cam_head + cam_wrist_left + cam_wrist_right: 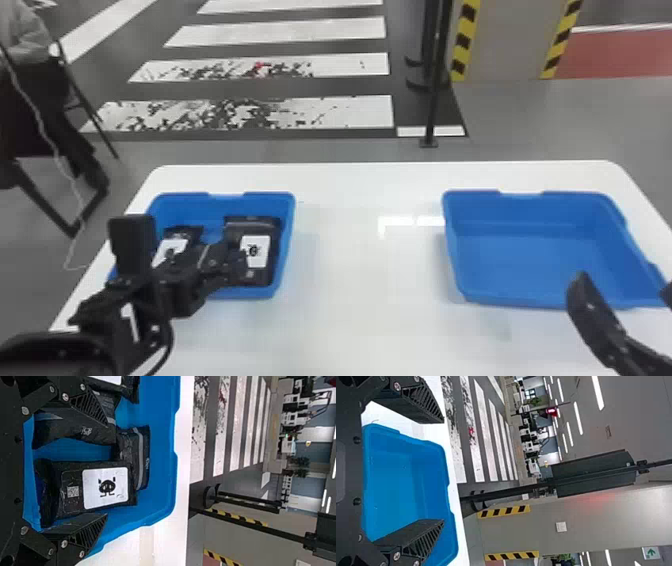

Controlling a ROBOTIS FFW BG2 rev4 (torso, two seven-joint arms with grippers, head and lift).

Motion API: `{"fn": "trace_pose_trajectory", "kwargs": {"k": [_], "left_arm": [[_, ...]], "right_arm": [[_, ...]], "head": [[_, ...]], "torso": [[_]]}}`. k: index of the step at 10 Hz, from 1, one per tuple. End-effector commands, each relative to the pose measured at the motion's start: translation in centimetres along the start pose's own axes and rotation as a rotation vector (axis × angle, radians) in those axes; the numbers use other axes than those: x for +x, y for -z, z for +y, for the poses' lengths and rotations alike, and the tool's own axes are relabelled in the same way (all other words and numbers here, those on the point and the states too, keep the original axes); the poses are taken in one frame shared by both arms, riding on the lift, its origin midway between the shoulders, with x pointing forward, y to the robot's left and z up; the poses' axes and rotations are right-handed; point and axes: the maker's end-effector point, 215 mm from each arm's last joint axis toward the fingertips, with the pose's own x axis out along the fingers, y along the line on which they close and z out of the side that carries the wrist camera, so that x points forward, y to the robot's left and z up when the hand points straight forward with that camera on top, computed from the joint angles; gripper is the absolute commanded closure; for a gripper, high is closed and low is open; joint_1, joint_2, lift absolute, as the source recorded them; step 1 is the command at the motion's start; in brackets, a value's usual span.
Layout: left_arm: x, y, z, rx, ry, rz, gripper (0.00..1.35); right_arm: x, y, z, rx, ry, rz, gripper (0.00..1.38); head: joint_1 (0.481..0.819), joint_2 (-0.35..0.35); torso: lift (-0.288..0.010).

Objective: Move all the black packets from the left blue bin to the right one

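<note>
Item under inspection: the labelled black packet (pixel 71 492), lying label up in the left blue bin (pixel 286 237), beside the wall facing the tabletop's (pixel 367 280) middle. Its far end meets another packet (pixel 142 457) near the bin's far wall. The left pincer (pixel 107 469) is spread above it, pinching nothing; the right pincer (pixel 443 471) is also spread, near the right blue bin (pixel 530 255) by the tabletop's right edge.

Handling assessment: wrapping appears glossy and creased, so likely slippery; contents probably soft and fairly light (weight unverified), with low risk of breakage. Recommended hold: across both long sides at mid-length, deep enough to take the filled body. The crumpled near end would probably fold or slide out. Caution: the outer finger could catch the bin wall.
</note>
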Motion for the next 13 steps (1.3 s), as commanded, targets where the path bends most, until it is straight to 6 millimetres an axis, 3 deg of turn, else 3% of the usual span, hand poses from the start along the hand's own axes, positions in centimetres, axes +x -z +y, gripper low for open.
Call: {"fn": "trace_pose_trajectory", "kwargs": {"k": [1, 3, 6, 8, 9, 10, 11, 12, 13], "left_arm": [[1.9, 0.5, -0.1, -0.002, 0.016, 0.031, 0.27], [4.5, 1.3, -0.3, -0.037, 0.062, 0.075, 0.27], [6.6, 2.1, -0.8, -0.091, 0.147, 0.127, 0.27], [7.2, 3.1, -2.8, -0.159, 0.232, 0.152, 0.33], [7.0, 4.0, -3.6, -0.176, 0.254, 0.181, 0.51], [6.6, 5.2, -4.5, -0.208, 0.278, 0.229, 0.86], [6.4, 5.8, -4.3, -0.208, 0.277, 0.247, 1.07], [6.4, 5.5, -4.3, -0.205, 0.282, 0.234, 1.20], [6.1, 4.5, -4.2, -0.199, 0.289, 0.202, 1.20]], "right_arm": [[0.0, 0.0, 0.0, 0.004, 0.000, 0.000, 0.14], [0.0, 0.0, 0.1, 0.005, -0.001, 0.000, 0.14], [0.1, 0.0, 0.2, 0.012, -0.005, -0.001, 0.14], [0.1, 0.1, 0.2, 0.013, -0.006, -0.001, 0.14], [0.1, 0.1, 0.2, 0.015, -0.006, -0.001, 0.14], [0.1, 0.1, 0.2, 0.015, -0.005, -0.001, 0.14], [0.1, 0.1, 0.2, 0.015, -0.006, -0.001, 0.14], [0.1, 0.0, 0.3, 0.019, -0.007, -0.002, 0.14], [0.1, 0.0, 0.3, 0.019, -0.007, -0.002, 0.14]], "head": [[0.695, 0.114], [0.695, 0.102], [0.695, 0.091], [0.695, 0.078], [0.695, 0.068], [0.695, 0.061], [0.695, 0.049], [0.695, 0.041], [0.695, 0.040]], "torso": [[-0.139], [-0.139], [-0.139], [-0.139], [-0.139], [-0.139], [-0.139], [-0.139], [-0.139]]}}
